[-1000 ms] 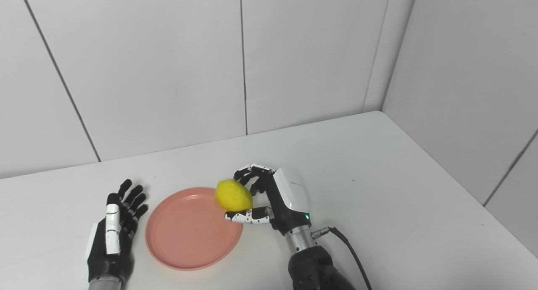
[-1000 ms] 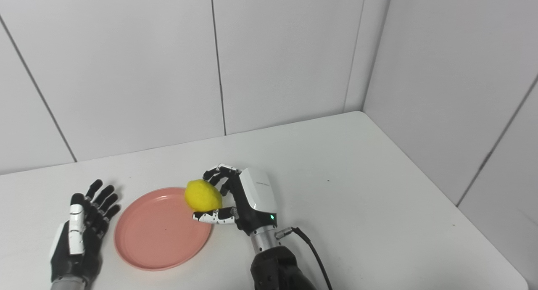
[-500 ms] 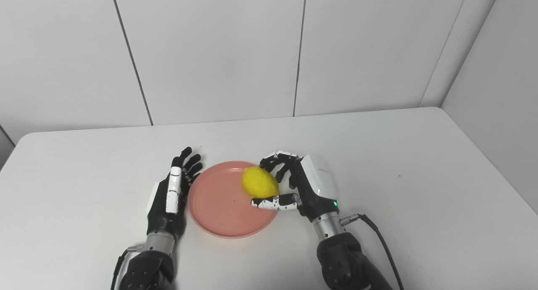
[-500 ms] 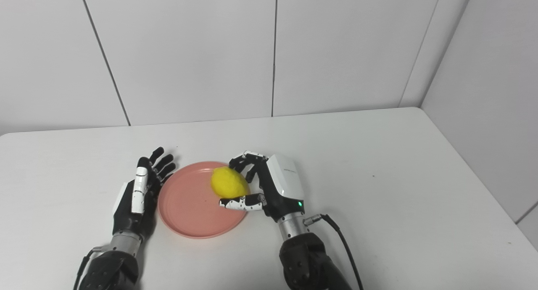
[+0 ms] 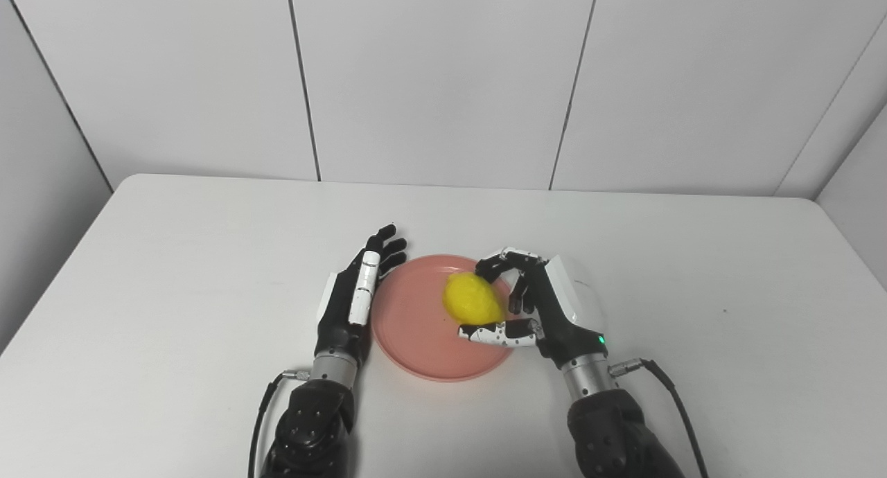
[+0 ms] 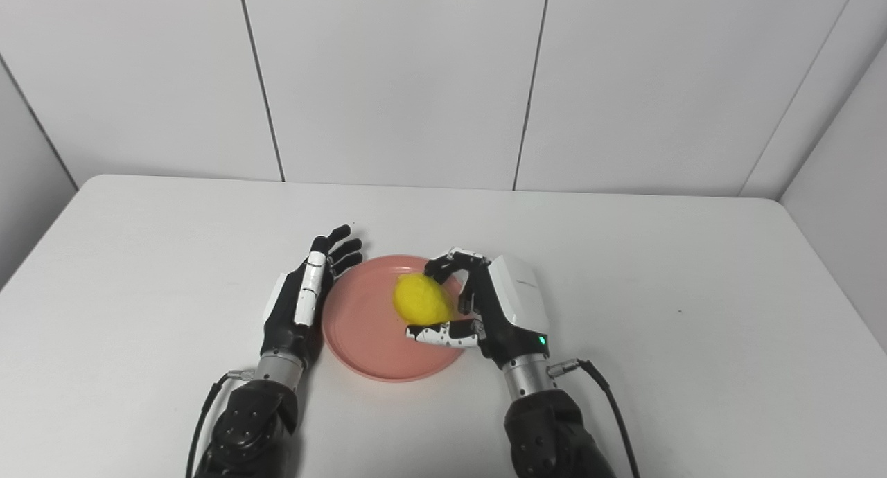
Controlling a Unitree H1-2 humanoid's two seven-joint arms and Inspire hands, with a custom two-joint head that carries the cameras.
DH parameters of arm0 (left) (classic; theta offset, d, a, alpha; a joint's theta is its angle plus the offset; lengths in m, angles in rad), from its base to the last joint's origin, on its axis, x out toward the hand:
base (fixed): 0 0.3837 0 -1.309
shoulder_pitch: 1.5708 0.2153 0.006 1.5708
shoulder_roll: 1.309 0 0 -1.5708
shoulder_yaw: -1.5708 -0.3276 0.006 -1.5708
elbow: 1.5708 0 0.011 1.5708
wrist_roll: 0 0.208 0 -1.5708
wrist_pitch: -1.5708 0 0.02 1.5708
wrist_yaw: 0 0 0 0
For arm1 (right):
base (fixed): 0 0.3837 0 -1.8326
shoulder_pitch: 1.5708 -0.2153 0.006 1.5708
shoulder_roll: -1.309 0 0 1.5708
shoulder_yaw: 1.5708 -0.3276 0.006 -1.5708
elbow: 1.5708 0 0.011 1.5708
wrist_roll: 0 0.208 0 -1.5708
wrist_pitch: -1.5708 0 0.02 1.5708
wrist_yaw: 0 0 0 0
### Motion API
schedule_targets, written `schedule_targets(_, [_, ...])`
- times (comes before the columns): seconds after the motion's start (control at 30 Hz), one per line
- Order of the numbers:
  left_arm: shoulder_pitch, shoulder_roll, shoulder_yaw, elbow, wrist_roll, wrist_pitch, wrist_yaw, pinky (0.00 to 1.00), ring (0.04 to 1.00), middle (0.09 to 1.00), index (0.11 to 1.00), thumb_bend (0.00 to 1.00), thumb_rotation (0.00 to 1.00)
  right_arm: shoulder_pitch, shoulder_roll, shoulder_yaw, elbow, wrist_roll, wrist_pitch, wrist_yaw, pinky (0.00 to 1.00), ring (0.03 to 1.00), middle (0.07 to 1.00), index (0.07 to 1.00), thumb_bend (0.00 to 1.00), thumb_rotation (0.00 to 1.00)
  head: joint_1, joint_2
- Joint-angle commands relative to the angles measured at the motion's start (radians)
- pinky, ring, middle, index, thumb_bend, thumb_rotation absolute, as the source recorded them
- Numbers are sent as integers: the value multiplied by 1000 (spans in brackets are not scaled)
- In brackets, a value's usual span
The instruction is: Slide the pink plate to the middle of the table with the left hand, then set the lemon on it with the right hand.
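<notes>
Lemon (image 5: pixel 472 298) held in right hand (image 5: pixel 547 310), thumb under it and fingers (image 5: pixel 506 262) curled over the far side. Fruit sits above the right part of the pink plate (image 5: pixel 416 325); cannot tell whether it touches the plate surface. Plate lies flat on the white table (image 5: pixel 693 270), about midway across its width, toward the near edge.

Left hand (image 5: pixel 350 301) lies just beside the plate's left rim, fingers straight and slightly spread, holding nothing. Touching the rim or a hair apart: cannot tell from either view.

Compared with a second ago: whole picture has swung, so the camera has turned. Then the plate and hands sat low at the left of the frame with the right wall corner in sight; now they are centred and the table's left edge and left wall (image 5: pixel 34 187) show. That shift is the head, not the things. Against the plate itself, the lemon was over the right rim then; now it is further in over the plate. Left hand was a little apart from the plate's left edge; now it is close against it. Grip on the lemon unchanged.
</notes>
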Motion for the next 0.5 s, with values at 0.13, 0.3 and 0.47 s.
schedule_targets(0.13, [-16,-22,-9,-7,36,-7,29,800,821,827,825,618,1000,-54,-3,2,-5,-10,-47,4,233,319,454,503,523,0,13,-2])
schedule_targets(0.3, [-16,-28,-7,-10,48,3,38,796,819,823,821,604,1000,-68,-2,9,12,-22,-46,5,265,343,421,527,518,0,20,-5])
schedule_targets(0.47, [-16,-25,-7,-12,50,1,39,803,824,826,823,598,1000,-94,8,14,40,-20,-48,6,259,338,422,527,519,0,14,-7])
